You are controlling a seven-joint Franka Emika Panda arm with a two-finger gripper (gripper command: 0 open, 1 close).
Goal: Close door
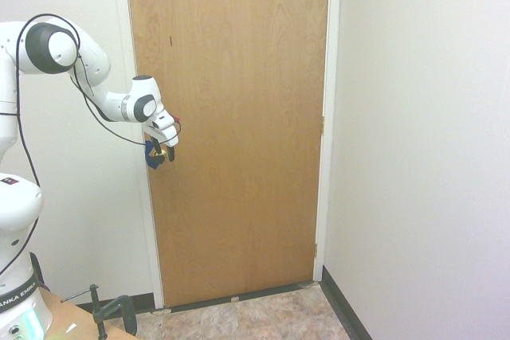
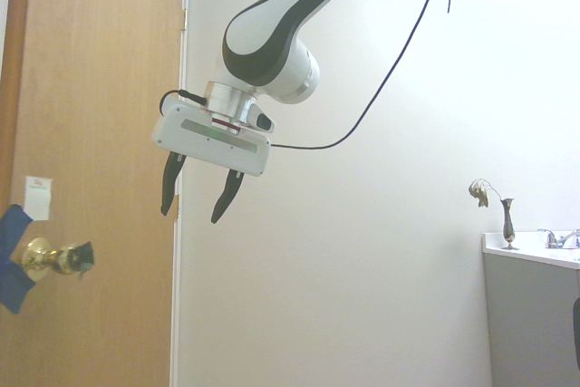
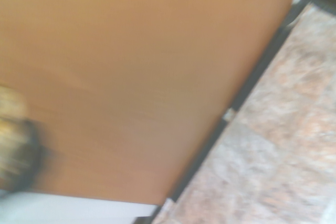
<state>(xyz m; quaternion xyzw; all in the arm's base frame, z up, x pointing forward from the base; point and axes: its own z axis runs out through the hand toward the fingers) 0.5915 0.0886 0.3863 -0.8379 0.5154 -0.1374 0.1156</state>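
The tall orange-brown wood-grain door stands in its white frame, and from the first exterior view it looks about flush with it. Its brass knob sits on a blue tape patch, below a small white sticker. My gripper hangs open and empty, above the knob and out from the door face, not touching it. In the first exterior view the gripper overlaps the knob. The blurred wrist view shows the door panel and the knob.
A white wall meets the door frame on the hinge side, with a black baseboard and mottled stone floor. A counter with a small vase stands far off to one side.
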